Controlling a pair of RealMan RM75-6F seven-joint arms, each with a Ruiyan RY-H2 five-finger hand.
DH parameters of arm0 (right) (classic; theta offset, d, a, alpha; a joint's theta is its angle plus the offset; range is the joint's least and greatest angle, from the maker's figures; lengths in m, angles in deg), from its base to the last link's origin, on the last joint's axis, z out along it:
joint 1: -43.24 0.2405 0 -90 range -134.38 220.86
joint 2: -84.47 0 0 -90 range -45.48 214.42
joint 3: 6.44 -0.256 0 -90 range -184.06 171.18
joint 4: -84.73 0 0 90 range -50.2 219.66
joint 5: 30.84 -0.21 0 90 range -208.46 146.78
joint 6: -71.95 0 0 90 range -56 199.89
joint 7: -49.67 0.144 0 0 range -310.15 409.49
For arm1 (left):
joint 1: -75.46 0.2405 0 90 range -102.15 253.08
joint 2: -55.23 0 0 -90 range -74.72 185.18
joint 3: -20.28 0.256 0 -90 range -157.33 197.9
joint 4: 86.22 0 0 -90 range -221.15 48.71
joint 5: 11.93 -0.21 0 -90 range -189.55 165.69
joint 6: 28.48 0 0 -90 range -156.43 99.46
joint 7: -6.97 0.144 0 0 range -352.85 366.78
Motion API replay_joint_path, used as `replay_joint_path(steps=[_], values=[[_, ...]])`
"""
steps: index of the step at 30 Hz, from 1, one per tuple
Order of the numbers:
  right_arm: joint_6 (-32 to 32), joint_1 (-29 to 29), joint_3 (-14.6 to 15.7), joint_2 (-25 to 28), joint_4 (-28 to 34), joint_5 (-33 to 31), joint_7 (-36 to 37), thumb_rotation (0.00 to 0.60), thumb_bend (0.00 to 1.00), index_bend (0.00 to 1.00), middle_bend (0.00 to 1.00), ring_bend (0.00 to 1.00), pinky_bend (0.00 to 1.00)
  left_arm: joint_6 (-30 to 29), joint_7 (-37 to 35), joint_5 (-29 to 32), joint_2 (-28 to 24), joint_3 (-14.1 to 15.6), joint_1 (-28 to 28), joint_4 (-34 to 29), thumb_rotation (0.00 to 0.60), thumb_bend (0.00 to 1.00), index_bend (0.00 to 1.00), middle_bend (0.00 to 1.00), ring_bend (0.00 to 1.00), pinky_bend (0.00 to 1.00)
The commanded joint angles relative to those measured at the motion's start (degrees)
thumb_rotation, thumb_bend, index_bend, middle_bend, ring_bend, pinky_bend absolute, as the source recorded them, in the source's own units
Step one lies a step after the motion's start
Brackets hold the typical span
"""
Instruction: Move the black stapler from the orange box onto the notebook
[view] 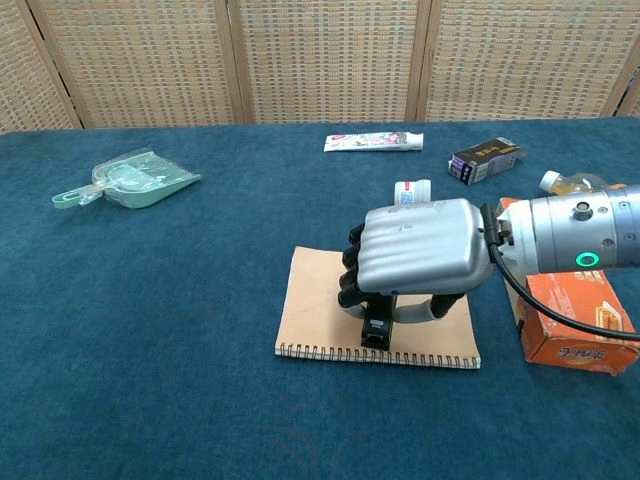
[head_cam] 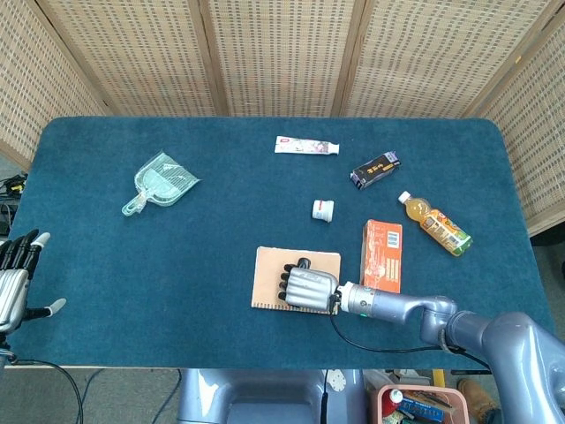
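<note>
My right hand [head_cam: 307,289] [view: 418,248] is low over the tan spiral notebook [head_cam: 270,279] [view: 318,310], fingers curled around the black stapler [view: 377,328]. The stapler's lower end touches or nearly touches the notebook page in the chest view; in the head view the hand hides it. The orange box [head_cam: 381,256] [view: 580,318] lies to the right of the notebook with nothing on top. My left hand [head_cam: 16,278] hangs at the table's left edge, fingers apart, holding nothing.
A green dustpan [head_cam: 161,183] lies far left. A toothpaste tube [head_cam: 306,146], a small white jar [head_cam: 323,209], a dark snack pack [head_cam: 375,170] and an orange juice bottle [head_cam: 434,223] sit beyond the notebook and box. Wicker screens stand behind.
</note>
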Motion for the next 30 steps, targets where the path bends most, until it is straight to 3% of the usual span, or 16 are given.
replay_joint_path(steps=[1, 4, 7, 9, 11, 14, 22, 27, 30], values=[[-0.07, 0.18, 0.4, -0.07, -0.4, -0.02, -1.08, 0.6, 0.65, 0.62, 0.54, 0.39, 0.41, -0.08, 0.0, 0.01, 0.01, 0.02, 0.0, -0.09, 0.6, 0.0, 0.0, 0.0, 0.0, 0.0], [0.12, 0.25, 0.66, -0.03, -1.02, 0.31, -2.67, 0.6, 0.64, 0.58, 0.5, 0.38, 0.38, -0.2, -0.07, -0.01, -0.05, 0.05, 0.04, -0.11, 0.6, 0.0, 0.0, 0.0, 0.0, 0.0], [-0.74, -0.13, 0.33, 0.41, -0.72, -0.61, -5.38, 0.6, 0.57, 0.34, 0.26, 0.19, 0.2, -0.27, -0.28, -0.08, -0.14, 0.1, 0.07, -0.1, 0.6, 0.0, 0.0, 0.0, 0.0, 0.0], [-2.22, -0.85, -0.68, 1.62, 1.62, -2.76, -8.32, 0.6, 0.4, 0.13, 0.06, 0.03, 0.05, -0.26, -0.39, -0.12, -0.19, 0.11, 0.04, -0.1, 0.6, 0.0, 0.0, 0.0, 0.0, 0.0], [-2.83, -1.47, -1.49, 2.72, 4.14, -4.2, -10.66, 0.6, 0.27, 0.02, 0.0, 0.0, 0.01, -0.21, -0.45, -0.18, -0.22, 0.14, -0.01, -0.11, 0.6, 0.0, 0.0, 0.0, 0.0, 0.0], [-3.22, -2.42, -2.56, 5.23, 9.38, -6.13, -14.28, 0.6, 0.2, 0.0, 0.0, 0.0, 0.0, -0.18, -0.55, -0.37, -0.25, 0.28, -0.02, -0.13, 0.6, 0.0, 0.0, 0.0, 0.0, 0.0], [-0.86, -5.27, -4.31, 11.54, 18.44, -8.98, -20.13, 0.6, 0.2, 0.0, 0.0, 0.0, 0.0, -0.6, -0.86, -1.27, -0.47, 0.67, 0.15, -0.49, 0.6, 0.0, 0.0, 0.0, 0.0, 0.0], [7.77, -11.86, -5.55, 18.98, 24.27, -12.55, -21.94, 0.6, 0.16, 0.0, 0.0, 0.0, 0.0, -1.55, -1.49, -2.38, -0.73, 0.94, 0.54, -0.61, 0.6, 0.0, 0.0, 0.0, 0.0, 0.0], [14.76, -17.3, -5.7, 22.58, 25.58, -15.29, -18.7, 0.6, 0.13, 0.0, 0.0, 0.0, 0.0, -2.41, -1.66, -3.04, -0.64, 1.04, 0.88, -0.46, 0.6, 0.0, 0.0, 0.0, 0.0, 0.0]])
